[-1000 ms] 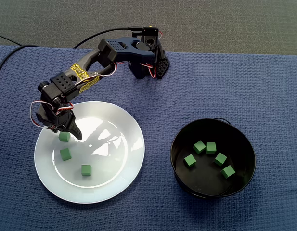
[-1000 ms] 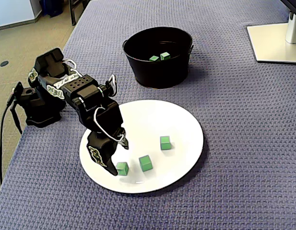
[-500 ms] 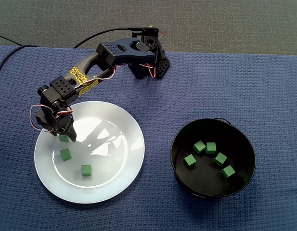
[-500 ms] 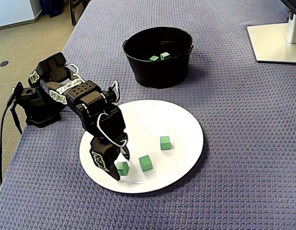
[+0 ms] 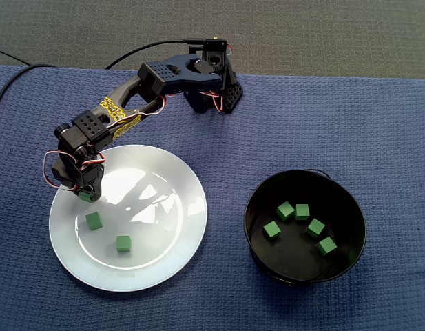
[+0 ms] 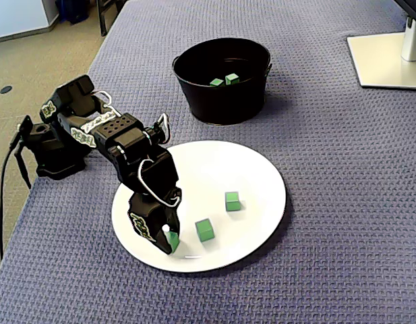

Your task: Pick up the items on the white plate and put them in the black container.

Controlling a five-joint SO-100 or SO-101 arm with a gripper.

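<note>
My gripper (image 5: 86, 196) clamps a green cube (image 5: 82, 197) at 10 o'clock on the white plate (image 5: 172, 207) in a fixed view, with the black container (image 5: 295, 254) lying well apart, at about 3 o'clock from it.

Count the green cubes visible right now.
8. Three on the white plate: a held cube in the gripper, two loose cubes. Five stored cubes inside the black container. None seem hidden.

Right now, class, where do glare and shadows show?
In a fixed view, glare streaks the white plate beside the gripper, shut on a green cube; the black container stays readable. In a fixed view, the plate is evenly lit, shadow at its right edge.
</note>
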